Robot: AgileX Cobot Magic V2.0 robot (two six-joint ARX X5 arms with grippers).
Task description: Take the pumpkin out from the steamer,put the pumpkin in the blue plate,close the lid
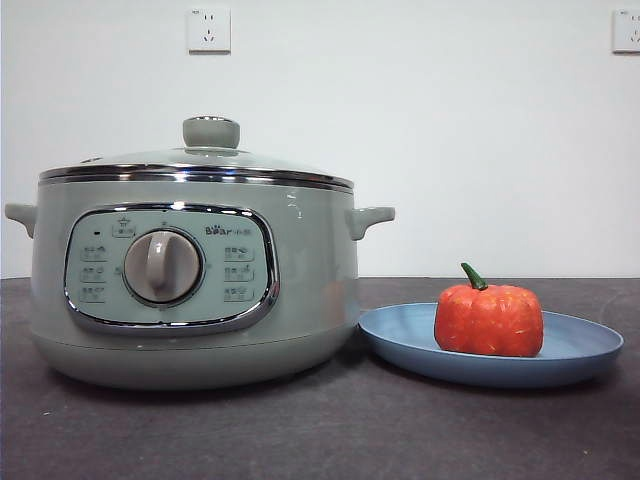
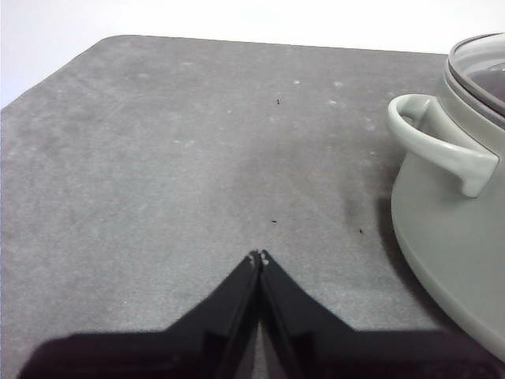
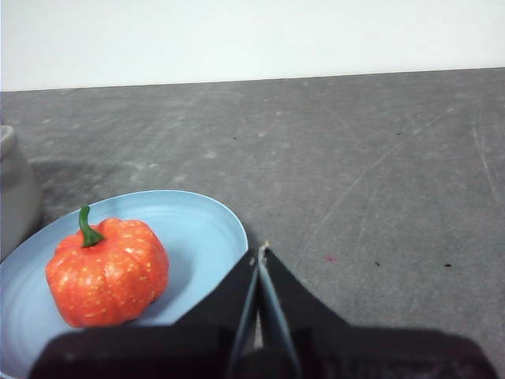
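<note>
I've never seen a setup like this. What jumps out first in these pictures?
The big sage-green steamer fills the left of the front view, its glass lid closed on top. Right beside it, a bright orange pumpkin sits upright on a blue plate. Both black pincers are shut and hold nothing: the left pincer over bare table near the steamer's handle, the right pincer by the plate's edge.

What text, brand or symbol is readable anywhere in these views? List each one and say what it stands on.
"Bear": brand logo, followed by small characters too blurred to read, on the chrome-framed control panel of the large round sage-green steamer.
Button icons around the central round dial: too small to read.
No text shows on the chrome-rimmed glass lid, the small orange-red pumpkin, the shallow light-blue plate or the white wall sockets.
</note>
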